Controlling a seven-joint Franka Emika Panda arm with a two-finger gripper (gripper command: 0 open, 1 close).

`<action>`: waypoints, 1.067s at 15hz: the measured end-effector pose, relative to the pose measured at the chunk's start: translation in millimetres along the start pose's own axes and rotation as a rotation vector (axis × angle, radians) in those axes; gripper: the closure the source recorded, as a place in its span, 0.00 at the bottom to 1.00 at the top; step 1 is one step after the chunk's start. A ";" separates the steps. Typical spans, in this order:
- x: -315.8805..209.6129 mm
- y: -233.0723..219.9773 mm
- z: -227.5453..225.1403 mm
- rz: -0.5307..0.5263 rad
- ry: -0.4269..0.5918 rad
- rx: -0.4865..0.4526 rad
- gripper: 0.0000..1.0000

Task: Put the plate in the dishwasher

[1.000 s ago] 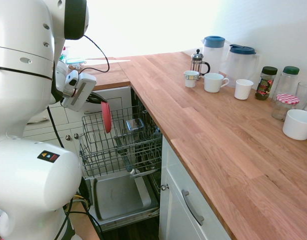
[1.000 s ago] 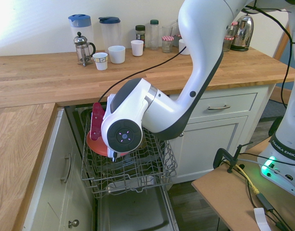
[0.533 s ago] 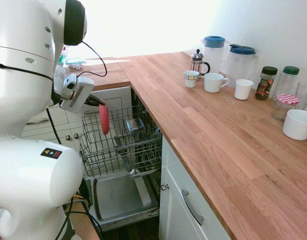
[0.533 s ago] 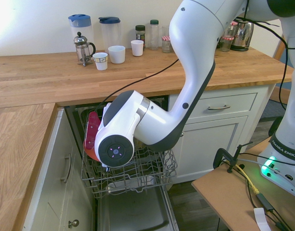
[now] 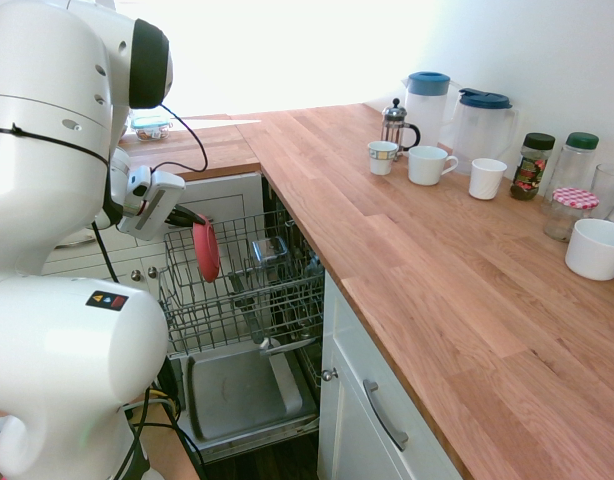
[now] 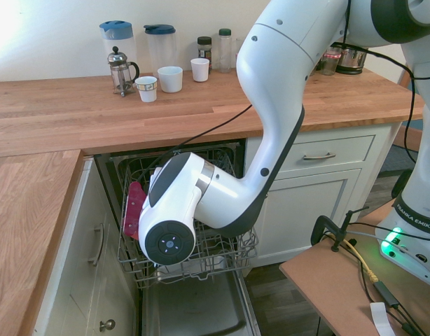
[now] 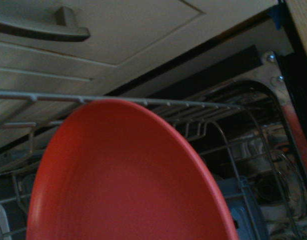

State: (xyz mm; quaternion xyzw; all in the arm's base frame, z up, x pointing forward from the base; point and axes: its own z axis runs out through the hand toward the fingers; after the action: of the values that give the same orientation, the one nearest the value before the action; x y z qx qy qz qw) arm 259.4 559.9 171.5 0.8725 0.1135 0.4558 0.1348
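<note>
Kitchen corner with a wooden counter, white cabinets and an open dishwasher (image 5: 249, 395), its grey door folded flat and its wire rack (image 5: 287, 290) pulled out over it. A white arm reaches down toward the rack, and its gripper (image 5: 190, 219) is closed on the top edge of the plate (image 5: 206, 251), a coral-red disc held on edge so it can slip between the rack's wires rather than lie flat across them. The plate's lower part sits inside the rack's outline near one corner, on the side away from the small grey cutlery basket (image 5: 270, 249). Whether its bottom rim already rests on the wires is hard to tell, since the arm's wrist blocks much of the second exterior view, where only a red strip (image 6: 133, 210) shows. From the wrist, the plate (image 7: 123, 185) fills the lower picture with the rack's rail behind it. Jugs, cups and jars on the counter stand well apart.
</note>
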 end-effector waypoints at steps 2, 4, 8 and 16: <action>-5.5 0.5 14.5 -0.007 -0.011 0.031 0.00; -5.1 2.1 23.3 -0.008 -0.023 0.061 0.00; 0.6 5.5 32.5 -0.012 -0.026 0.111 0.00; 2.7 8.9 45.2 -0.014 -0.090 0.238 0.00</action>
State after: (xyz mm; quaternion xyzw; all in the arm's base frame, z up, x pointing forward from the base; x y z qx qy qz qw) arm 298.9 546.5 151.9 0.9012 0.1667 0.3983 0.0385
